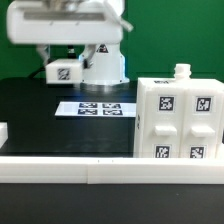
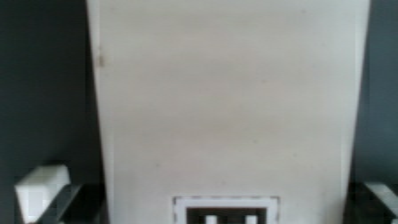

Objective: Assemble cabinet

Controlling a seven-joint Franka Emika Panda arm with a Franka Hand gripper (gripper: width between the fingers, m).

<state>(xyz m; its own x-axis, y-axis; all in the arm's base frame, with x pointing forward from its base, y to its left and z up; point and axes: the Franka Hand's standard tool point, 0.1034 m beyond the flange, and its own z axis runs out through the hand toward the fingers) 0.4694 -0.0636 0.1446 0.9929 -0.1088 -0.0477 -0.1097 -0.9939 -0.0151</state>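
Our arm (image 1: 66, 22) hangs high toward the exterior view's left, blurred, above our white base (image 1: 103, 66). In the wrist view our claw (image 2: 208, 195) stands wide, its two fingers (image 2: 45, 190) set far apart.

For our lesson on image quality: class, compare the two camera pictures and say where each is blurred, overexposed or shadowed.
Exterior view: the arm at the top is glaring white with smeared edges, the rail in front is soft, the cabinet tags read fairly sharp. Wrist view: the white panel fills the frame, blurred and evenly lit, its tag fuzzy; the sides are dark.
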